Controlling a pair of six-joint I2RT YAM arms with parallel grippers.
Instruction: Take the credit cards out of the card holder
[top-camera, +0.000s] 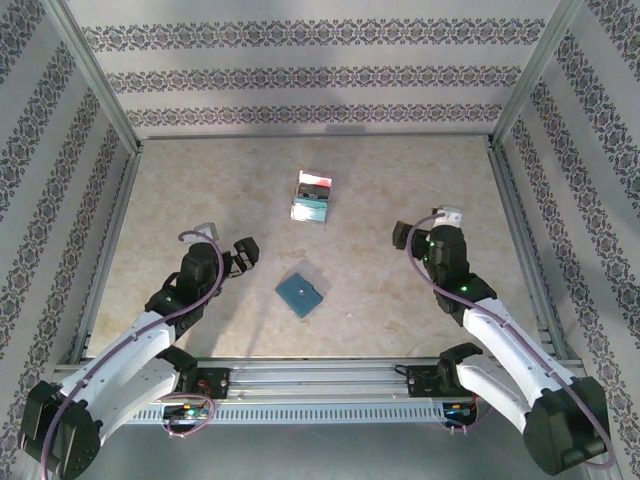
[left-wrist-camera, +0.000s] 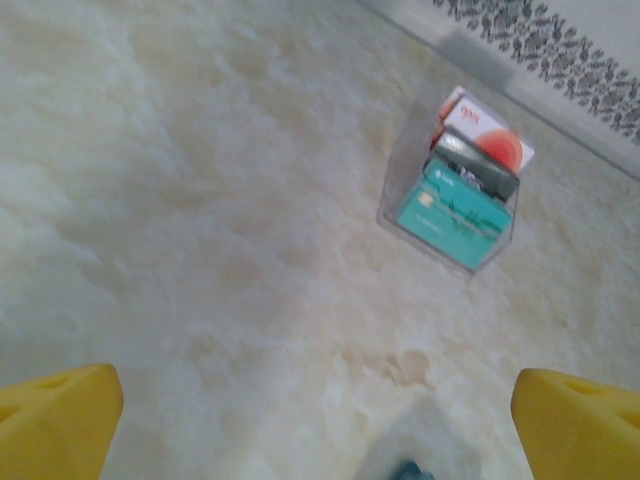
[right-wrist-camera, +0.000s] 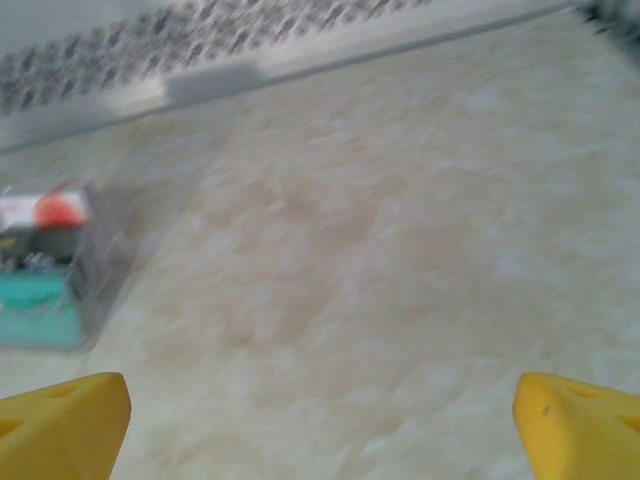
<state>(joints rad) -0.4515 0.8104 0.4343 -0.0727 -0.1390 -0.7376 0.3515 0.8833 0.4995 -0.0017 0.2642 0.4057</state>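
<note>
Teal, dark and red-white cards (left-wrist-camera: 462, 190) all sit in the clear holder (left-wrist-camera: 398, 185), blue wallet (top-camera: 300, 293) nearby on the bench (top-camera: 200, 180); both jaws spread, empty; nothing's out yet imo

Both arms — left arm (top-camera: 140, 345), right arm (top-camera: 500, 330) — wear white shells between black joints, with a mauve cable (top-camera: 188, 236) looped along each. The left gripper (left-wrist-camera: 318, 400) and right gripper (right-wrist-camera: 322, 400) carry bright yellow, wedge-shaped fingers (left-wrist-camera: 60, 420).
</note>
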